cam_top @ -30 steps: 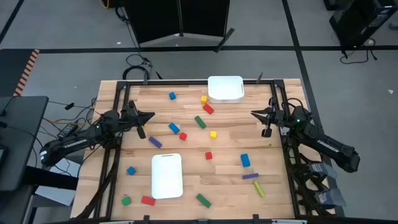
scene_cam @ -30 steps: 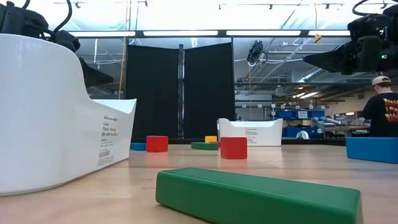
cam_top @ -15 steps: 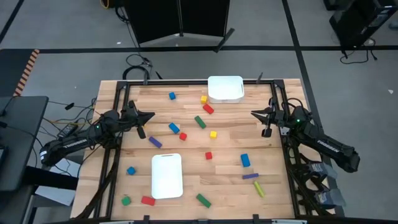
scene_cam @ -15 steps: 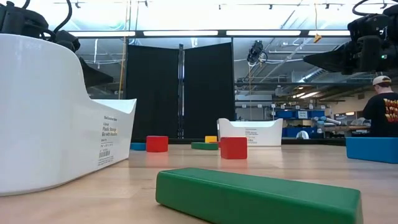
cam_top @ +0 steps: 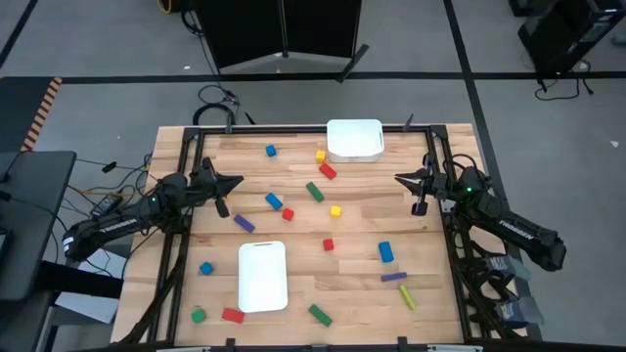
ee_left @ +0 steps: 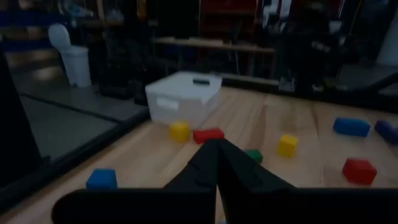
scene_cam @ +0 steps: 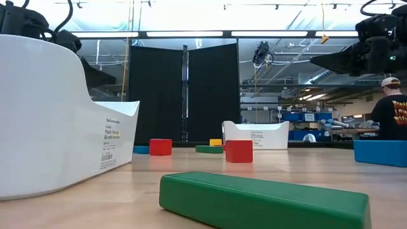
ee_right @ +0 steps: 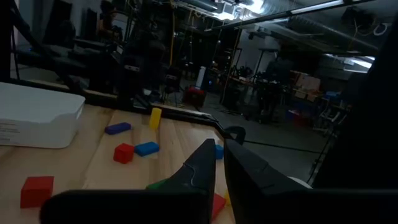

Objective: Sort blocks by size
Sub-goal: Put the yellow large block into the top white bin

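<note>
We hold the left claw [cam_top: 231,182] and right claw [cam_top: 403,179] pressed together, empty, raised at the desk's [cam_top: 293,291] side edges, keeping it clear. The blocks [cam_top: 313,191] lie scattered across the desk, outside both white trays [cam_top: 262,277], so sorting has not begun.

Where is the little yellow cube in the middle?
From above, the yellow cube sits near the table's centre, between the green bar and a red cube.
</note>
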Motion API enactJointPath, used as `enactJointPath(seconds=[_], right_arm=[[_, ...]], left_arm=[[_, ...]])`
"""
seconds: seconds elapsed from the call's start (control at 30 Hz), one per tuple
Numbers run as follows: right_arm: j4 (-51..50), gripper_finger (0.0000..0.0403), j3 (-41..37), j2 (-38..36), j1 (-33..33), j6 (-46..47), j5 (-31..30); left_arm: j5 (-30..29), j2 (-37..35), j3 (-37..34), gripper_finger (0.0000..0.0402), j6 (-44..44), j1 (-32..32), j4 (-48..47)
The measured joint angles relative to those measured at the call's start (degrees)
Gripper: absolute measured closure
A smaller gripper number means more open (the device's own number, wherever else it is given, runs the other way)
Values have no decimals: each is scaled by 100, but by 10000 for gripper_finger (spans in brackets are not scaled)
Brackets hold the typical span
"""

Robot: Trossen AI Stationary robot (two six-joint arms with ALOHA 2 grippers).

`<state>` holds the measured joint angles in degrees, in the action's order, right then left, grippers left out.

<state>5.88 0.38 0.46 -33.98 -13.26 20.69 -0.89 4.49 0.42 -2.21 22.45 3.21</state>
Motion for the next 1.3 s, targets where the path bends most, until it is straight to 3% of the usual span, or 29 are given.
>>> enactJointPath(seconds=[0.1, 0.43, 0.5, 0.57, 0.67, 0.77, 0.97, 1.1, 1.2, 1.3], right_arm=[[-1, 357, -1, 1, -1, 0, 0], [-1, 358, -2, -1, -2, 0, 0], [-1, 357, 0, 0, 0, 0, 0], [13, 357, 0, 1, -1, -25, 0], [212, 359, 0, -1, 0, -35, 0], [404, 359, 0, 1, -1, -24, 0], [1100, 358, -2, -1, 5, 121, 0], [1580, 359, 0, -1, 9, 1208, 0], [1852, 357, -1, 0, 9, 1754, 0], [1888, 357, 0, -1, 9, 2063, 0]], left_arm=[[4, 0, 1, 390, -182, 1, 524], [55, -4, -1, 390, -2315, 1, 2219], [265, -2, -1, 390, -2740, -1, 2478], [829, -2, -1, 390, -2923, -9, 2528], [1715, 30, -1, 390, -3345, -75, 2265], [2004, 137, 0, 390, -3741, -171, 1775], [1305, 429, 131, 382, -3666, -194, 1621], [1175, 716, 653, 345, -3216, -202, 1498], [1113, 1100, 1229, 301, -2685, -200, 681], [730, 1633, 2018, 255, -2289, -203, -836]])
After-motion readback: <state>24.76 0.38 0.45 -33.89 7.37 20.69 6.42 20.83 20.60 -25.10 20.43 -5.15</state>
